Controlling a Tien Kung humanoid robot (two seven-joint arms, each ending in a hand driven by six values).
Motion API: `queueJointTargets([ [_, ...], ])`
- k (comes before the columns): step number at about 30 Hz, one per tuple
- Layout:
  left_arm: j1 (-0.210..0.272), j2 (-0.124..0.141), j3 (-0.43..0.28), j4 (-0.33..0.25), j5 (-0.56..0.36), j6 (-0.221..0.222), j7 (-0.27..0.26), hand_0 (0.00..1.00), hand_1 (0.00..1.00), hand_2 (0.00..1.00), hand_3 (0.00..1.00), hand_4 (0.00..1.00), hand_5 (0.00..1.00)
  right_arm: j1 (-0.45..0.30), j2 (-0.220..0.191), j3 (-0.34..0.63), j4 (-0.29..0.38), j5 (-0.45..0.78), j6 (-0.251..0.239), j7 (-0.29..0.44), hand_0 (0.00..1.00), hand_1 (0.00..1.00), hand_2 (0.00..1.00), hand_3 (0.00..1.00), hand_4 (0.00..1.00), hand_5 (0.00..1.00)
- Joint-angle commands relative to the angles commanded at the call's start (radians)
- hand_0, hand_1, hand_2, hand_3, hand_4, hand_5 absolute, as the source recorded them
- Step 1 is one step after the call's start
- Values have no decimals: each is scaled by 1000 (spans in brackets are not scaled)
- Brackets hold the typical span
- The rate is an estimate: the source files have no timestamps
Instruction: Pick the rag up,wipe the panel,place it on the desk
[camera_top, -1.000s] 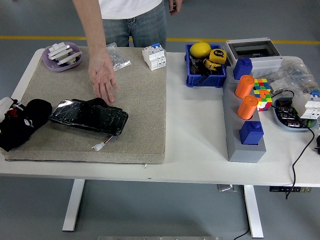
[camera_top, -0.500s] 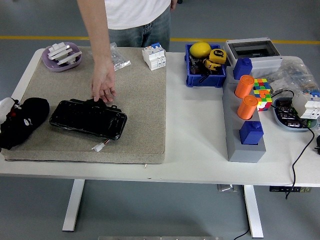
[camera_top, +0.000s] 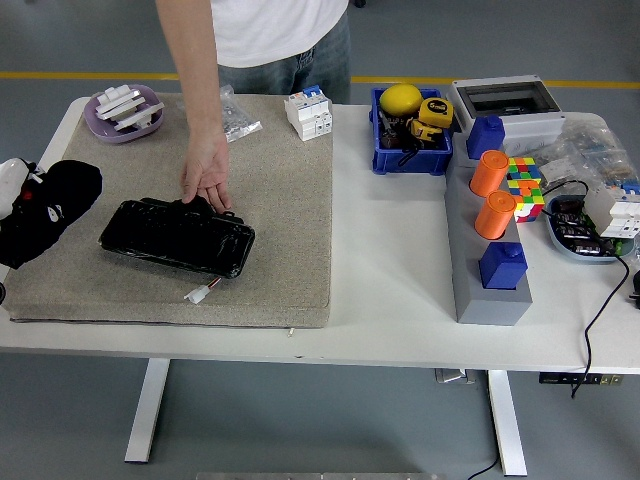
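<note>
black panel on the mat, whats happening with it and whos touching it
A person standing at the far side of the table rests a hand on the far edge of the black panel, which lies flat on the beige mat. The left robot hand sits at the mat's left edge with a black rag bunched over it, apart from the panel, so no wiping is under way. The right robot hand is out of view.

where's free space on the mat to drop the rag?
Bare mat right of the black panel, up to the mat's right edge. Smaller strip in front of the panel beside its white connector. Crowded: far edge with purple dish, plastic bag, circuit breaker; person's hand at the panel.
</note>
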Motion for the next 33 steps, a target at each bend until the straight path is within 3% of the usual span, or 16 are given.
queueJointTargets([
  [10, -7, -20, 73, -23, 71, 20, 19, 229, 144, 537, 429, 101, 2, 1, -3, -6, 0, 6, 0, 1, 747, 684, 692, 670, 998, 543],
  [23, -19, -38, 182, -84, 91, 16, 45, 229, 144, 539, 433, 105, 2, 0, -3, -13, -2, 14, 2, 1, 747, 684, 692, 670, 998, 544],
  [33, -28, -54, 274, -174, 110, 23, 71, 229, 145, 539, 437, 109, 2, 2, -5, -18, -2, 16, 3, 0, 750, 684, 692, 670, 998, 545],
])
